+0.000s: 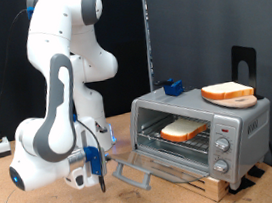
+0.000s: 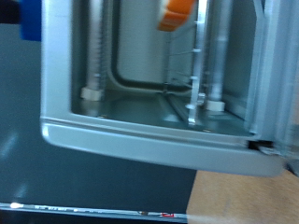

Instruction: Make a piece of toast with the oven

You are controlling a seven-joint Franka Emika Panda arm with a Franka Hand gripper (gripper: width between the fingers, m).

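One toast slice (image 1: 184,129) inside oven (image 1: 242,128), well apart from claw (image 1: 98,177).

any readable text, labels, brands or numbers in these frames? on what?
None can be read.
Oven knob panel: faint markings around the knobs, too small and blurred to read.
Blue block on the oven: no text visible.
Wrist view: open oven door, no lettering.

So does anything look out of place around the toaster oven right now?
One thing: a second slice of bread lies on the roof of the oven, overhanging slightly. The piece of toast sits on the rack, door open, gripper near the door.
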